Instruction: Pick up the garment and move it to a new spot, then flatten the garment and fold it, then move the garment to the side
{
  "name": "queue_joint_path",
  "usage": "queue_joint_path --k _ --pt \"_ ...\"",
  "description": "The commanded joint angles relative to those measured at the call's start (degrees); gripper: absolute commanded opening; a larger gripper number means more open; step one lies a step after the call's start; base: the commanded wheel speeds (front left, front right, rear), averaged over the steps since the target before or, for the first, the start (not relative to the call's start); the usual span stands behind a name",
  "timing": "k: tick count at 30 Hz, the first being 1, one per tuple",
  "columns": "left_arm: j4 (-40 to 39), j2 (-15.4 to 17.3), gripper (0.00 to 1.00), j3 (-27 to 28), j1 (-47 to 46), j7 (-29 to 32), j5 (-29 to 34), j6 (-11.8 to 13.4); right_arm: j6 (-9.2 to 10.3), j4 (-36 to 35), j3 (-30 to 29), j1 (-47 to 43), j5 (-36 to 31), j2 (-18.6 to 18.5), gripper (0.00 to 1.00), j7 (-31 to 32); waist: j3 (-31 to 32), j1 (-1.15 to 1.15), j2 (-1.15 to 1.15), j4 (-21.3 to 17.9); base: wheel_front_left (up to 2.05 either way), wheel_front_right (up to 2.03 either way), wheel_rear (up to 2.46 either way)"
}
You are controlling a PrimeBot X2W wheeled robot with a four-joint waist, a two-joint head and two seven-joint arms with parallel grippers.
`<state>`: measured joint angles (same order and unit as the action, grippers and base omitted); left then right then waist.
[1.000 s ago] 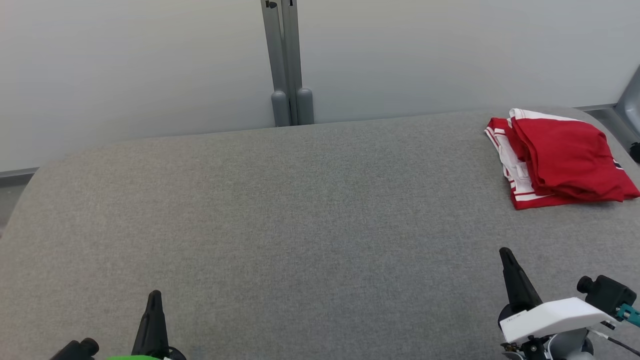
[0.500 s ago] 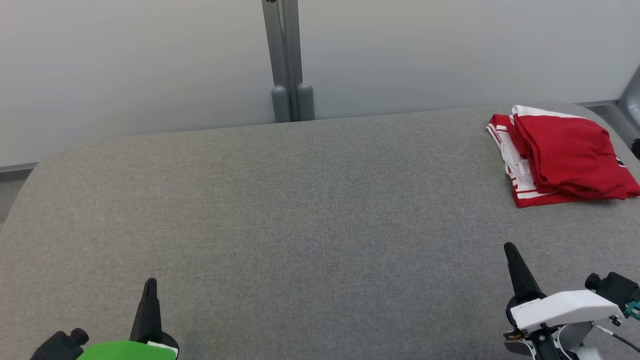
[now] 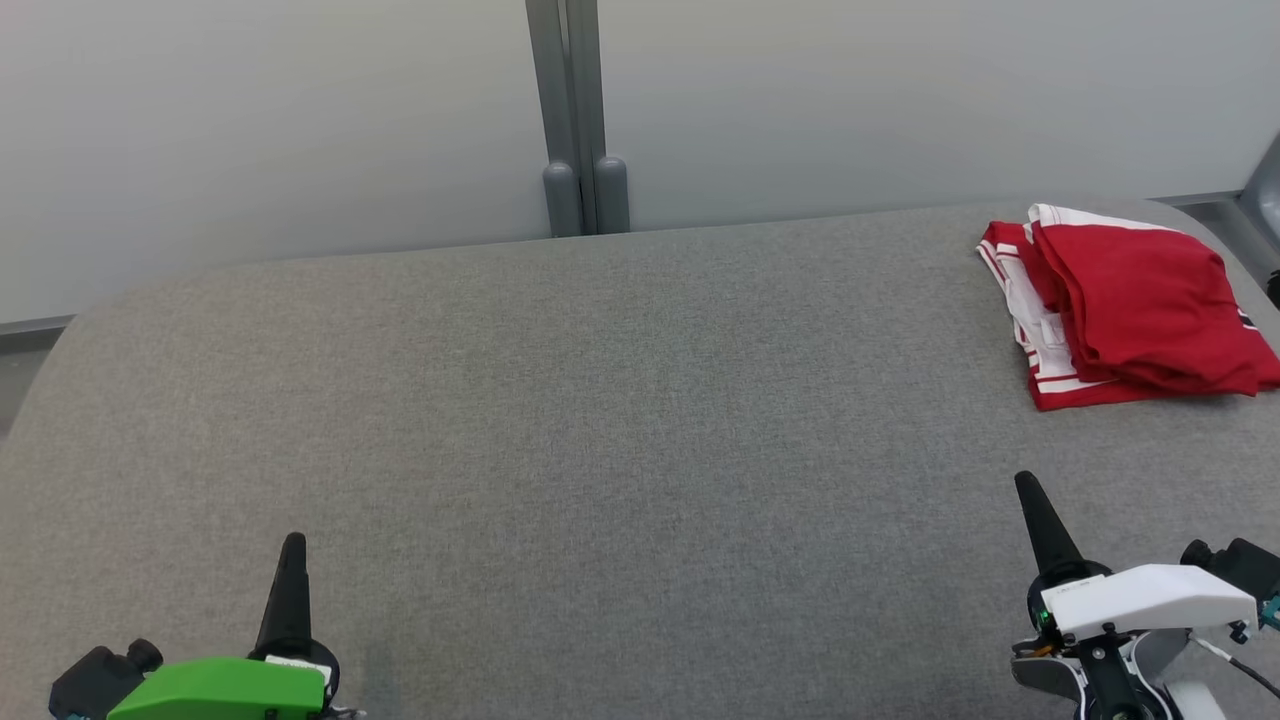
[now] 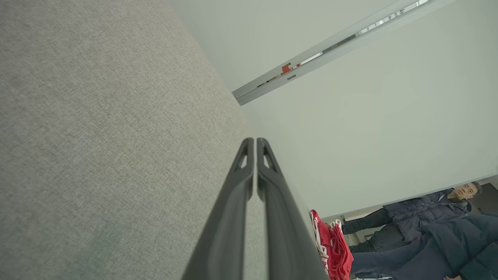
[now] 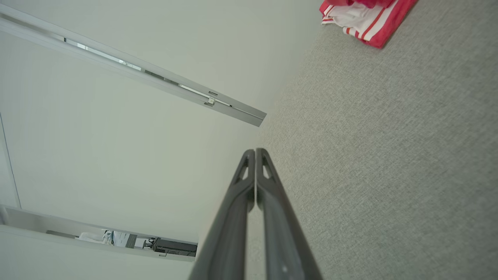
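Grey woven fabric over the table, wide and rounded at the far corners, backed by a pale wall split by a grey post. At the far right corner, well apart from both arms: the red-and-white garment, lying in a compact folded stack, white-striped edge turned toward the middle of the table, a little loose along its near side. Past that stack in the left wrist view, a person in a dark padded jacket, standing off the table's end. Low at the near left, the left gripper under its green cover, fingers pressed together to a single point, holding nothing. Low at the near right, the right gripper under its white cover, likewise pinched flat and empty, nearer the garment yet with open fabric between.

Judged from this: folding done and garment set to the side, so probably only the parking of both arms to finish. To do that well:
- Keep both pairs of fingers together and low over the near edge.
- Pull straight back toward the body rather than sweeping sideways.
- Steer the right arm wide of the stack so no fingertip drags the loose layer.
- Leave the fold alone unless a layer visibly slides.
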<state>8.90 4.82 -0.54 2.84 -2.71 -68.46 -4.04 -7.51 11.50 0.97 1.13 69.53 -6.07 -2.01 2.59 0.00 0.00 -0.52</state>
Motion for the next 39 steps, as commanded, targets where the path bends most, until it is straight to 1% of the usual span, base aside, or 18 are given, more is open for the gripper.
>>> queue_joint_path --k 1,21,39 --pt "-0.1 0.5 0.00 0.4 -1.7 0.3 -1.8 -0.5 0.01 -0.2 -0.5 1.4 1.5 0.0 0.00 0.5 -0.1 0.00 0.00 0.0 0.00 0.00 0.00" --pt "2.0 0.4 0.00 2.1 -4.9 3.2 -12.2 -1.8 0.01 0.9 -2.7 3.1 11.1 0.8 0.00 3.3 -1.1 0.00 0.00 0.2 0.00 0.00 0.00" --pt "3.8 0.1 0.00 3.5 -7.4 5.5 -19.9 -2.8 0.01 1.8 -4.5 4.3 18.4 1.5 0.00 5.6 -1.9 0.00 0.00 0.4 0.00 0.00 0.00"
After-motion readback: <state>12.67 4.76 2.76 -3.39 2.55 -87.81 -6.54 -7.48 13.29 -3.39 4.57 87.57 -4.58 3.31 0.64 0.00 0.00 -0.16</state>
